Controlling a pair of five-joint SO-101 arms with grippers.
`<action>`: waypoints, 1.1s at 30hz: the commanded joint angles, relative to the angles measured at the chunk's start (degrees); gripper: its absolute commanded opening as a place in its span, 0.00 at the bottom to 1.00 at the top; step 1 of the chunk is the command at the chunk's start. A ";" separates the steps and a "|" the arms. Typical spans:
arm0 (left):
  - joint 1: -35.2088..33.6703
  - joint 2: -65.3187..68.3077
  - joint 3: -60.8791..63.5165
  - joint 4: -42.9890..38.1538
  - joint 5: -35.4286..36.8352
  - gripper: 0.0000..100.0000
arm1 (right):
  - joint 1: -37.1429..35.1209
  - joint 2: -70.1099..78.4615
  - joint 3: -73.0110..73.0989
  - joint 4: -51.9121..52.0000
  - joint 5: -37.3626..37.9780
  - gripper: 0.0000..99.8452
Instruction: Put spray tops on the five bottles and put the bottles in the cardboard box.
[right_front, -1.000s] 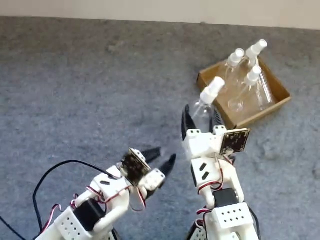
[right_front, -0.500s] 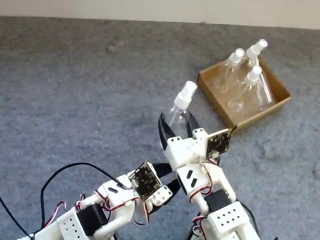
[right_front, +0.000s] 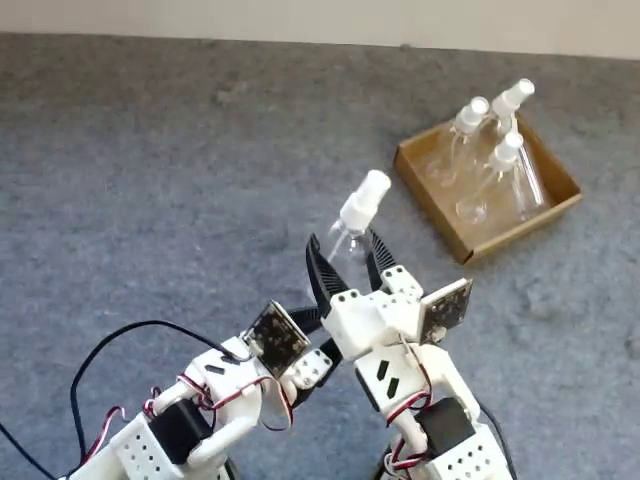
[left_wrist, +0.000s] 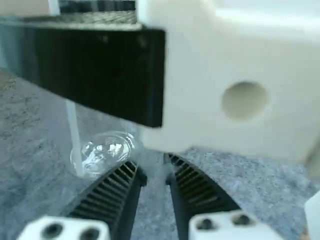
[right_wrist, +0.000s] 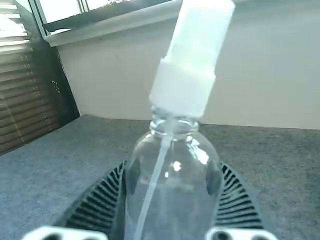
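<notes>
The spray bottle (right_front: 352, 220) is up off the desk, near its middle, with its clear body clamped between the ribbed jaws of the right gripper (right_front: 345, 245). In the right wrist view its white spray top (right_wrist: 192, 65) sits on the neck but leans to one side, so it looks perched rather than screwed home.

A second ago this bottle was right at the near edge of the cardboard box (right_front: 515, 232). Since then the right arm has drawn it back, and it now hangs apart from the box towards the desk's centre.

Over the same second the left gripper (right_front: 318, 345) stayed nearly still while the right gripper came up beside it. Its jaws, wide then, now leave only a narrow gap and hold nothing, and the bottle's base shows just beyond their tips in the left wrist view.

Three bottles (right_front: 480, 170) with tops on lie in the box at the desk's far right. The grey felt desk (right_front: 150, 150) spreads around it all.

My judgement is that boxing is put off and the top is to be seated first, with the left gripper helping.
</notes>
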 joint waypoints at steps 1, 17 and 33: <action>-4.18 -0.84 1.10 -2.29 -0.26 0.01 | -0.57 -1.10 -3.38 0.40 -0.18 0.13; -13.14 -0.84 1.10 -2.20 -0.35 0.01 | -0.40 -1.10 -4.00 12.00 -0.26 0.13; -14.29 -0.84 1.10 -2.02 -0.62 0.01 | 24.40 -0.40 -10.77 12.44 -0.09 0.13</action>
